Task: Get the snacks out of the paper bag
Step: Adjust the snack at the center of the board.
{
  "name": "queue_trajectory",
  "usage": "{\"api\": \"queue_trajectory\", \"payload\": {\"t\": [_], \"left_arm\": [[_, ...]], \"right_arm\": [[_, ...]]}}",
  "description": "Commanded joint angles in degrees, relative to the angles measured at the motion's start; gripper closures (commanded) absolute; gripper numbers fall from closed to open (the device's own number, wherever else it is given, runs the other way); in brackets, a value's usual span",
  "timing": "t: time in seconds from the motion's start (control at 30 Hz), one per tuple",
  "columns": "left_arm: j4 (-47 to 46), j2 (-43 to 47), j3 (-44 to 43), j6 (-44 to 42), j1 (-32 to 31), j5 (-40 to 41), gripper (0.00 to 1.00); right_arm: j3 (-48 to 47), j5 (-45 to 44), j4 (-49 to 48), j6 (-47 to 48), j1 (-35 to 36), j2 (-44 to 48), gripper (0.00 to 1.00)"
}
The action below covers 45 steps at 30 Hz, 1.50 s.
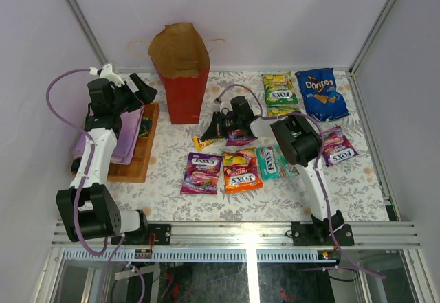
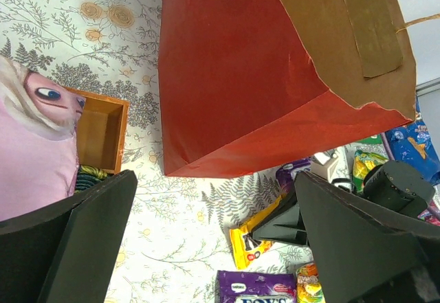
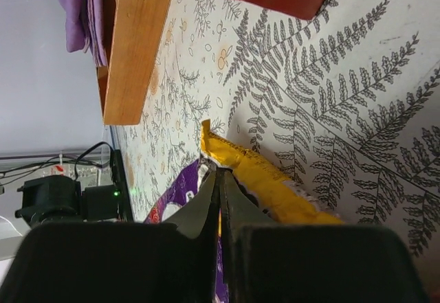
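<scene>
The snacks [image 1: 240, 171] lie flat, side by side, from the middle of the desk [image 1: 172, 196] to its far right corner. The paper bag [image 1: 182, 76] stands upright at the far edge. The right claw [image 3: 220, 178] is pressed together on the edge of the small yellow packet [image 3: 275, 186], low over the desk, probably to lay it down. The left claw [image 1: 146, 90] hangs spread and empty beside the bag, perhaps to steady it.
</scene>
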State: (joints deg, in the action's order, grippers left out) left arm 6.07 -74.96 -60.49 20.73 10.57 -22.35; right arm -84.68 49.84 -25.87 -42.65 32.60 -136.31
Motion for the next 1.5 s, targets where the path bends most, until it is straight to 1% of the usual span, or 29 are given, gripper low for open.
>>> {"api": "queue_trajectory", "payload": {"t": [0.0,0.2,0.37,0.53,0.7,0.87,1.0,1.1,1.23,1.37,1.47], "left_arm": [[-2.06,-0.27,-0.09,-0.79,0.42,-0.5,0.0],[-2.2,-0.45,-0.14,-0.68,0.41,-0.75,0.0],[-2.26,-0.48,-0.19,-0.66,0.41,-0.77,0.0],[-2.33,-0.74,-0.2,-0.68,0.42,-0.75,0.0],[-2.46,-1.06,-0.24,-0.48,0.4,-1.05,0.0],[-2.3,-0.84,-0.22,-0.68,0.37,-0.82,0.0],[-2.2,-0.71,-0.16,-0.64,0.36,-0.76,0.0],[-2.2,-0.68,-0.11,-0.66,0.42,-0.76,0.0],[-2.2,-0.67,-0.09,-0.66,0.35,-0.7,0.0],[-2.14,-0.56,-0.07,-0.71,0.38,-0.7,0.0],[-2.19,-0.53,-0.07,-0.75,0.38,-0.66,0.0]], "right_arm": [[-2.53,-1.26,1.39,1.95,-0.3,5.81,1.0],[-5.24,2.22,-3.31,-1.96,-0.25,7.71,1.0],[-8.37,5.51,-7.02,-7.33,-0.02,3.25,1.0],[-6.71,5.46,-8.72,-9.16,0.66,-0.36,1.0],[-5.94,4.9,-7.27,-9.82,0.71,-3.8,1.0],[-7.36,3.41,-0.79,-7.93,0.71,-6.27,1.0],[-7.54,-0.21,5.1,-5.64,0.71,-6.13,1.0],[-5.69,-3.29,5.11,-6.55,0.71,-5.1,1.0],[1.81,-9.24,-5.0,-14.76,0.71,-2.29,1.0],[10.9,-20.82,-16.85,-24.91,0.92,0.87,1.0],[16.32,-28.98,-21.74,-28.82,1.99,3.58,1.0]]}}
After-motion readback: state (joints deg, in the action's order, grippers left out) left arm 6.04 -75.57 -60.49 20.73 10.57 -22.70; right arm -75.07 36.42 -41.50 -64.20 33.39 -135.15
